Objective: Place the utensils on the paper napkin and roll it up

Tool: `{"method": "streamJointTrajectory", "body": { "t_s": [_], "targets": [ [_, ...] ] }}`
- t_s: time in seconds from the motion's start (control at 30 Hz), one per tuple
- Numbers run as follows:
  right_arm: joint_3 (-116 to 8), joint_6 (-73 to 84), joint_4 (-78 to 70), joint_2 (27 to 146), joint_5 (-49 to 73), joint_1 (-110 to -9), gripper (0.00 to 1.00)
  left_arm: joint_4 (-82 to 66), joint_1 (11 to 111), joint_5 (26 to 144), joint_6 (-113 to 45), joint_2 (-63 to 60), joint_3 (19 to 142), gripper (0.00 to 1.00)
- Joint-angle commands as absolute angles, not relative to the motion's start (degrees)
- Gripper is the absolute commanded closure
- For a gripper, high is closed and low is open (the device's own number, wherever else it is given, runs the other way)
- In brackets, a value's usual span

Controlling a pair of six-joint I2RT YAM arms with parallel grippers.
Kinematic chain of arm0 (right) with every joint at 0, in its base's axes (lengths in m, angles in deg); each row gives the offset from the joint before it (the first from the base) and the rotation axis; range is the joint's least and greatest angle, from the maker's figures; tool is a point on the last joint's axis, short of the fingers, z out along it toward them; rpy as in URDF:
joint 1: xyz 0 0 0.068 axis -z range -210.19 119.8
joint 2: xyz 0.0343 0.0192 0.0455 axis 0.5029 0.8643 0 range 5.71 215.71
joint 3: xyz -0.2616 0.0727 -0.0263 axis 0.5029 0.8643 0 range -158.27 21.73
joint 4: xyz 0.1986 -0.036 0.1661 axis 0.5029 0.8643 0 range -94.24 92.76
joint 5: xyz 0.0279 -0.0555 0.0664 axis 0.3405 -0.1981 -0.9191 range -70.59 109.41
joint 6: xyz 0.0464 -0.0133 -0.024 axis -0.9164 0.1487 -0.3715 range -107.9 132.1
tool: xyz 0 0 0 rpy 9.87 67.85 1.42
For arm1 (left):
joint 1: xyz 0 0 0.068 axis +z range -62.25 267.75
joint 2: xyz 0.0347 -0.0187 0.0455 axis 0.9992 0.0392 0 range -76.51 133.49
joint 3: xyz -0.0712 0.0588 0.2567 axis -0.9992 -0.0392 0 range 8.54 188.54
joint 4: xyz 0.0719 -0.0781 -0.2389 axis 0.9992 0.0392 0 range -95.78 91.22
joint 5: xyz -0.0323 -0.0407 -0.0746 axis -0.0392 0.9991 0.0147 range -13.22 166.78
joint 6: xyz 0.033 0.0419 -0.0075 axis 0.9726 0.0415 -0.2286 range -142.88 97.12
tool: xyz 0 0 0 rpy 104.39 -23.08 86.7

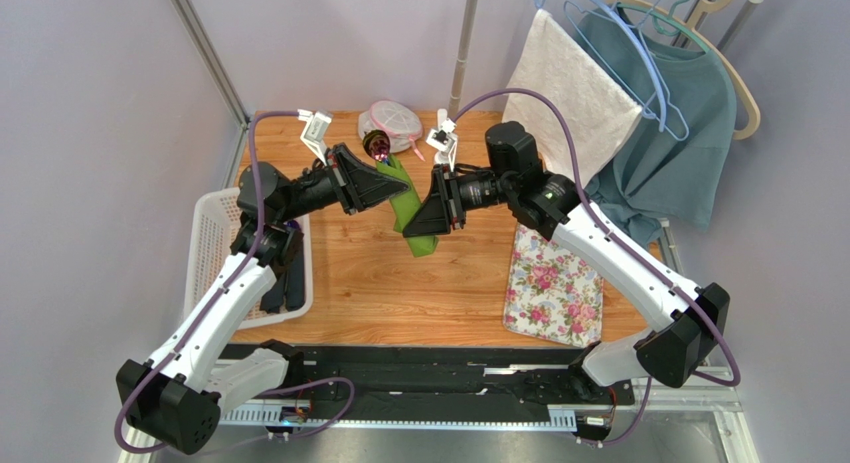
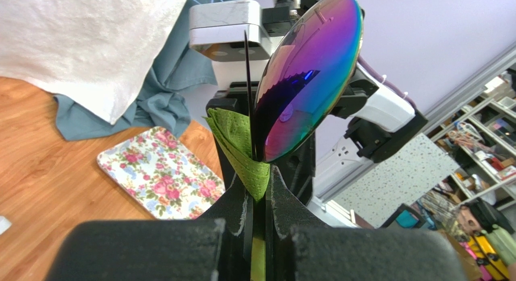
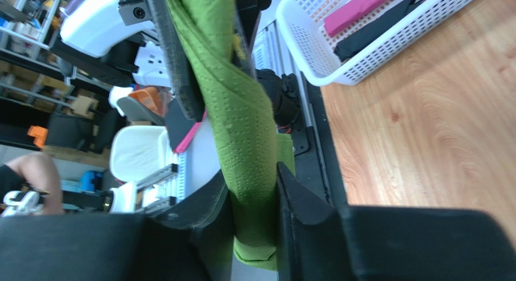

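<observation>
The paper napkin [image 1: 405, 202], green and rolled into a tube, hangs in the air over the middle of the table, held between both arms. Out of its far end stick the utensils: a glossy rainbow-tinted spoon head [image 2: 309, 75] and a thin dark stick [image 2: 248, 81]. From above the head shows as a small reddish knob [image 1: 376, 142]. My left gripper [image 2: 261, 179] is shut on the roll [image 2: 241, 145] just below the spoon head. My right gripper [image 3: 254, 199] has both fingers pressed against the near end of the roll [image 3: 242, 124].
A white mesh basket [image 1: 212, 246] with dark items stands at the table's left edge. The floral mat [image 1: 555, 284] lies at the right. A white cloth [image 1: 569, 94] and a teal shirt [image 1: 678, 114] on hangers hang at back right. A pink-white mesh laundry bag [image 1: 391, 119] sits at the back.
</observation>
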State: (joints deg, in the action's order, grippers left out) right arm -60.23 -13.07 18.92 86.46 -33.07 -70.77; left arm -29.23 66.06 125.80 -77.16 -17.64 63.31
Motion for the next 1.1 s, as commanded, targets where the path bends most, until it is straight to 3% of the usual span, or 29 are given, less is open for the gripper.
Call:
{"method": "streamJointTrajectory", "body": {
  "t_s": [0.0,0.03,0.07,0.2,0.3,0.4,0.5,0.8,1.07],
  "targets": [
    [-59.49,-16.46,15.18,85.61,-35.96,-70.98,0.80,-35.40,67.01,126.35,-79.66,-19.30,63.65,1.00],
    [-59.57,-16.73,15.18,85.60,-35.78,-70.98,0.86,-35.40,67.10,126.26,-79.66,-19.30,63.56,1.00],
    [-59.75,-17.08,15.18,85.69,-35.43,-70.98,1.00,-35.40,67.27,126.18,-79.66,-19.38,63.39,1.00],
    [-61.15,-17.52,15.54,85.78,-32.62,-70.45,1.00,-29.99,67.36,124.69,-78.43,-20.35,63.47,0.98],
    [-62.73,-18.13,15.54,85.78,-31.13,-69.57,1.00,-23.92,67.97,123.63,-76.85,-21.75,63.12,0.53],
    [-63.53,-18.31,14.58,85.69,-29.98,-69.31,1.00,-11.66,68.59,118.72,-72.48,-23.25,64.17,0.33],
    [-63.27,-19.45,12.30,85.25,-29.19,-69.22,1.00,-4.48,69.56,117.65,-71.04,-23.16,66.90,0.28],
    [-60.01,-28.67,-1.76,86.13,-29.36,-69.48,1.00,-6.66,70.09,118.97,-75.70,-25.36,64.97,0.26],
    [-60.54,-28.86,-2.92,87.27,-28.93,-71.68,1.00,-21.85,70.09,123.45,-84.57,-23.96,61.45,0.28]
  ]
}}
